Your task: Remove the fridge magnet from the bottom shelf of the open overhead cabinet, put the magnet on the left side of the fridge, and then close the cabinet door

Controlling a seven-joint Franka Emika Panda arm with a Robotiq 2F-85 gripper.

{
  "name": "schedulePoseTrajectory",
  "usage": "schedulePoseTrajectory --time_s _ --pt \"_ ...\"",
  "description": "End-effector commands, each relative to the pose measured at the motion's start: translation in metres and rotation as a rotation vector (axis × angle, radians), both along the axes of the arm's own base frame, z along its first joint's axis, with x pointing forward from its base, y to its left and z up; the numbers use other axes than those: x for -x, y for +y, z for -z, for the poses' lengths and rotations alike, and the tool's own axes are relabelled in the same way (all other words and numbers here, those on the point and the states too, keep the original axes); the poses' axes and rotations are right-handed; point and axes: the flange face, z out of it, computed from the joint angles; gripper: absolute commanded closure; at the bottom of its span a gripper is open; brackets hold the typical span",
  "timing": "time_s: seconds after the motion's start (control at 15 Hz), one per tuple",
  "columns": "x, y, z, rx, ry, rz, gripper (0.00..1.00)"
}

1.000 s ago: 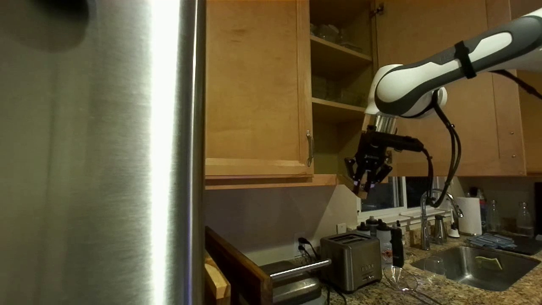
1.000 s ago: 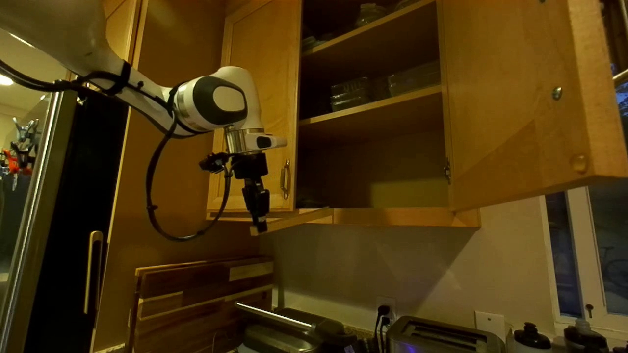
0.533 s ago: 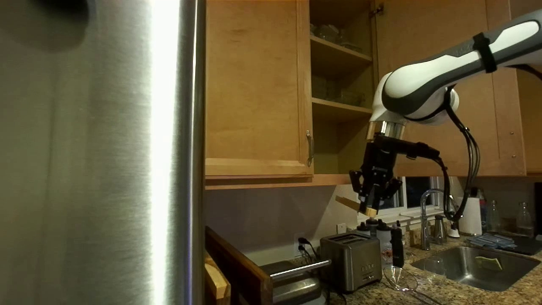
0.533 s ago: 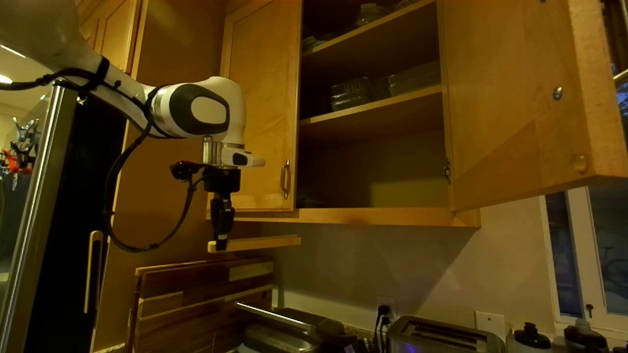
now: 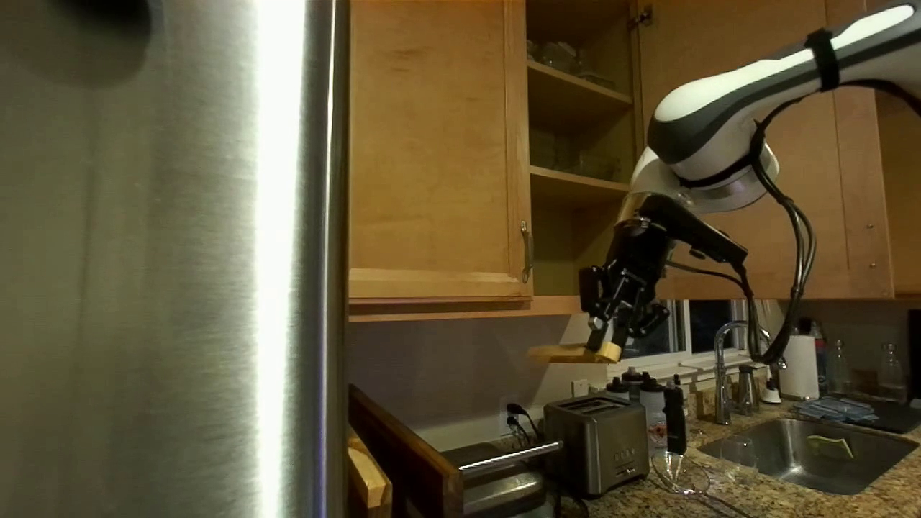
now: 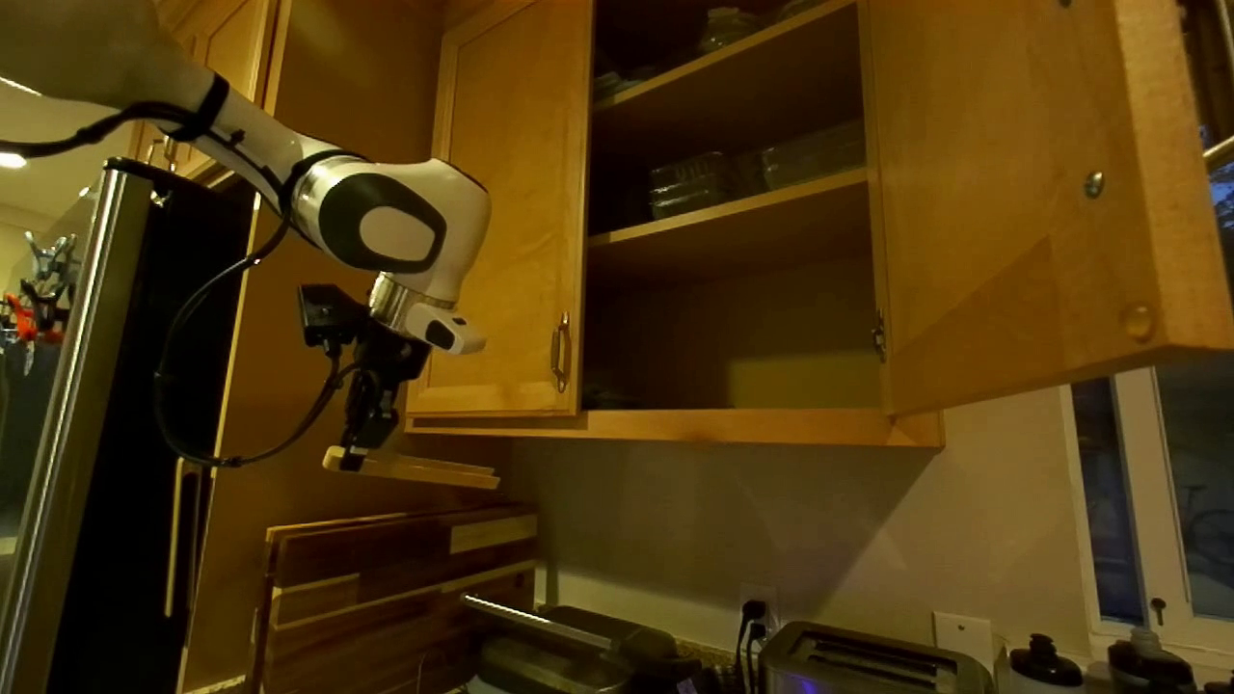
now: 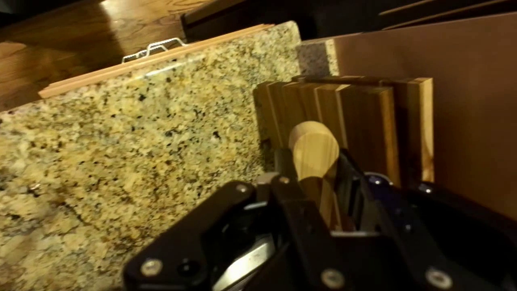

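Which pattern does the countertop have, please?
The countertop is speckled, yellowish beige with dark flecks; best seen in the wrist view.

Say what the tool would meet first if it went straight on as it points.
Leaving aside the wooden bar gripped by the tool, probably the wooden boards below; depth is unclear, so it might just clear them and reach the countertop.

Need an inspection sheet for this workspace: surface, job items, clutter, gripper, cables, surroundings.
Surface: speckled stone countertop.
Job's things: wooden bar, probably the magnet, held in the air outside the overhead cabinet; cabinet door wide open; fridge partly in view.
Clutter: cutting boards standing on edge; toaster; bottles.
Gripper: shut on the wooden bar near one end.
Cables: arm cable hanging in a loop; black cords plugged into a wall outlet.
Surroundings: sink; window.
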Motion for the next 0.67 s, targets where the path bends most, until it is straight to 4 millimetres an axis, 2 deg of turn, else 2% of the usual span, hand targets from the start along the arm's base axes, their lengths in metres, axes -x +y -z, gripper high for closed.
schedulePoseTrajectory --time_s 0.0,0.53,0.6 --pt "-0.0003 0.0023 -0.0046 -0.023 -0.017 -0.022 0.71" --pt "-0.0006 0.0055 -0.0112 -0.04 -0.044 -0.051 0.71" --pt "-0.0006 0.0055 -0.0112 -0.04 -0.044 -0.051 0.93"
